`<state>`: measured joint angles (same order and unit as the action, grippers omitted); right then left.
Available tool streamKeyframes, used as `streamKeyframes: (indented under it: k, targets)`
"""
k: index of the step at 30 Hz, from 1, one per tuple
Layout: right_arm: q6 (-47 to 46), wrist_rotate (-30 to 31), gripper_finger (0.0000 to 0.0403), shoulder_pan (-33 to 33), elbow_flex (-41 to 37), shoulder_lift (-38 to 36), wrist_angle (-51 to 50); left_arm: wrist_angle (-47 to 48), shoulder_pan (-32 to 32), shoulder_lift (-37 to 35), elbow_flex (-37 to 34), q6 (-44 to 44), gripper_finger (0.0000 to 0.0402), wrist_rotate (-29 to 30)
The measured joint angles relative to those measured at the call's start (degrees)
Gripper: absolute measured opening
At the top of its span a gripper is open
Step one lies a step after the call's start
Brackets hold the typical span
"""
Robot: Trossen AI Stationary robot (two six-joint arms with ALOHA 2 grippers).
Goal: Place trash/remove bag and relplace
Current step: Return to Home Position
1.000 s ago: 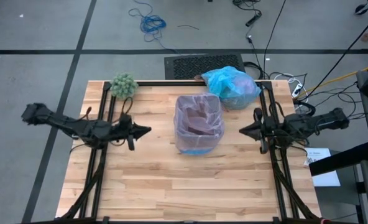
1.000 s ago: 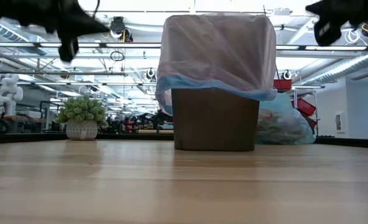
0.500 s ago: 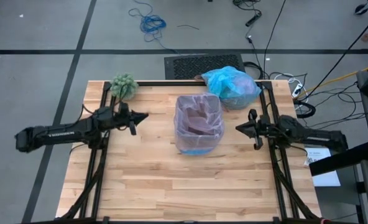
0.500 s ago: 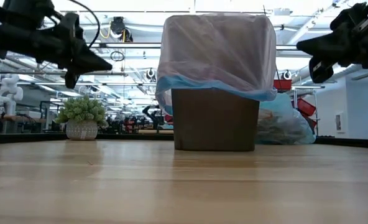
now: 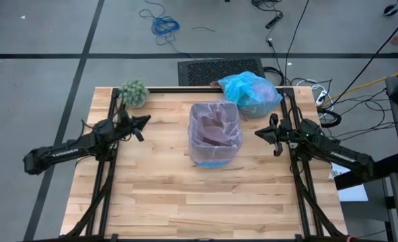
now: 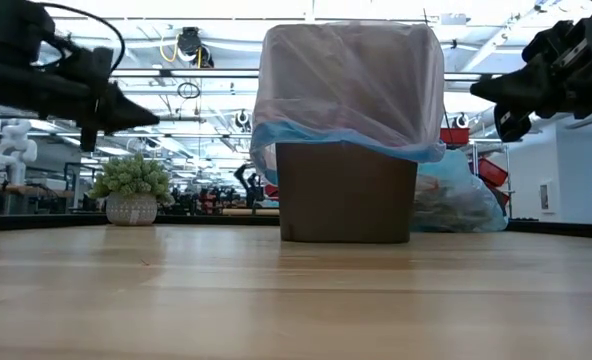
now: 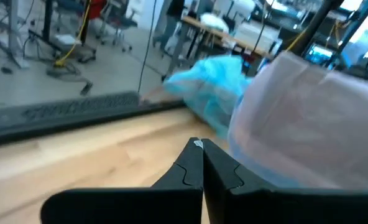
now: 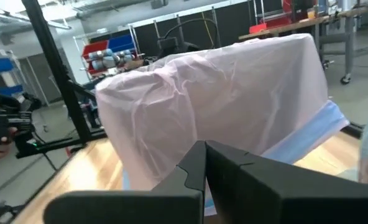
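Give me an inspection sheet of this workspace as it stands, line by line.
Surface: wooden table, dark rails along both sides.
Job's things: bin mid-table, lined with a pink bag; stuffed blue bag at the far edge beside it; loose trash: nothing seen.
Clutter: green ball at the far left corner.
Grippers: left pincer and right pincer shut, empty, apart from the bin.
Cables: blue cable on the floor.
Surroundings: floor mat beyond the table.

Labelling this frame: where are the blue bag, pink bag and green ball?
blue bag point(image 5: 251, 93): high view, its middle.
pink bag point(image 6: 348, 85): low view, front face.
green ball point(image 5: 134, 93): high view, its centre.
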<state>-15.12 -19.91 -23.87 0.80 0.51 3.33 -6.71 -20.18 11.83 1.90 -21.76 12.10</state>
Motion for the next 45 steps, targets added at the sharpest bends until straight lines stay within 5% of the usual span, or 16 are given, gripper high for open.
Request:
streamKeyframes:
  k: [3, 9, 45]
  targets:
    - [1.37, 0.01, 0.0, -0.54, 0.0, 0.16, 0.02, 5.39, 0.41, -3.11, -0.49, -0.04, 0.0, -0.67]
    - [2.55, 0.03, 0.0, -0.58, 0.0, 0.16, 0.07, 8.75, 0.83, -7.59, -0.46, 3.69, 0.0, -13.34]
    - [2.32, 0.27, 0.0, -0.53, 0.0, 0.16, 0.09, 8.99, 0.76, -4.45, -0.38, 10.18, 0.0, -11.85]
